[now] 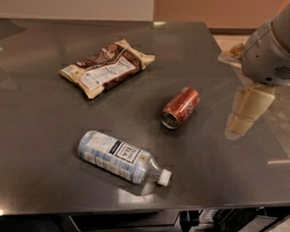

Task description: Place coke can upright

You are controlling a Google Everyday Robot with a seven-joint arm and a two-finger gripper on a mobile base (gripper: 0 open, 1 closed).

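The coke can (180, 107), red-brown with a silver top, lies on its side near the middle of the dark table (30, 145), its top pointing toward the front left. My gripper (244, 114), cream-coloured, hangs down from the grey arm at the right, over the table's right part. It is to the right of the can, about a can's length away, and not touching it.
A clear water bottle (120, 157) with a blue-white label lies on its side in front of the can. A brown-and-cream snack bag (106, 67) lies at the back left. The table's right edge is close behind the gripper.
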